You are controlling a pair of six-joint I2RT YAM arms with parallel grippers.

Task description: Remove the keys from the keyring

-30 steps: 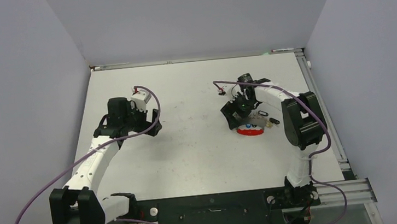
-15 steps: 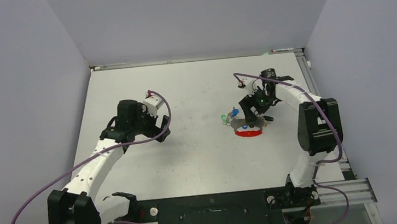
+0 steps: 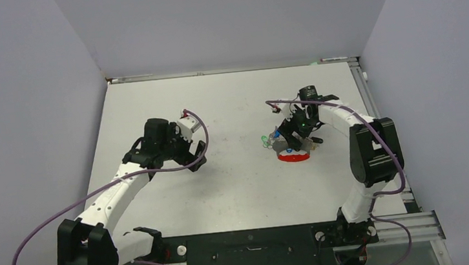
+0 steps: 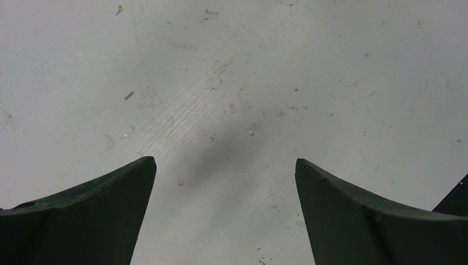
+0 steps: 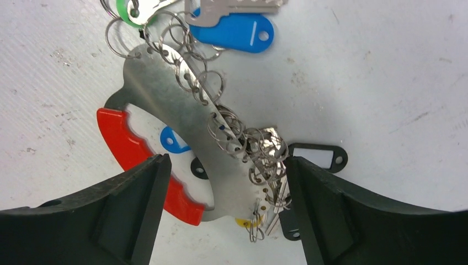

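My left claw (image 3: pixel 194 154) hangs spread over bare tabletop (image 4: pixel 232 66), left of centre and well apart from the work, with nothing between its fingers. From there it cannot help. If I tug a key while nothing pins the keyring, I expect the whole plate to slide or lift with it.

The keyring (image 5: pixel 165 94) lies flat on the right half of the tabletop, its red arc (image 5: pixel 127 149) on the near side. At its left end sit the green-headed key (image 5: pixel 124 11) and a blue-tagged one (image 5: pixel 234 30). My right claw (image 5: pixel 223 160) hovers above the grey crescent, spread and pinching nothing.

The small split rings (image 5: pixel 193 72) threaded along the crescent overlap in a tangle, thickest towards the right. Closing there, I could catch several rings at once, or the plate's edge, and the thin wire may slip off my pads.

A black tag (image 5: pixel 317 156) lies against that cluster on the right, and a yellow one (image 5: pixel 245 222) is near the crescent's tip. Both crowd the holes I would reach for.
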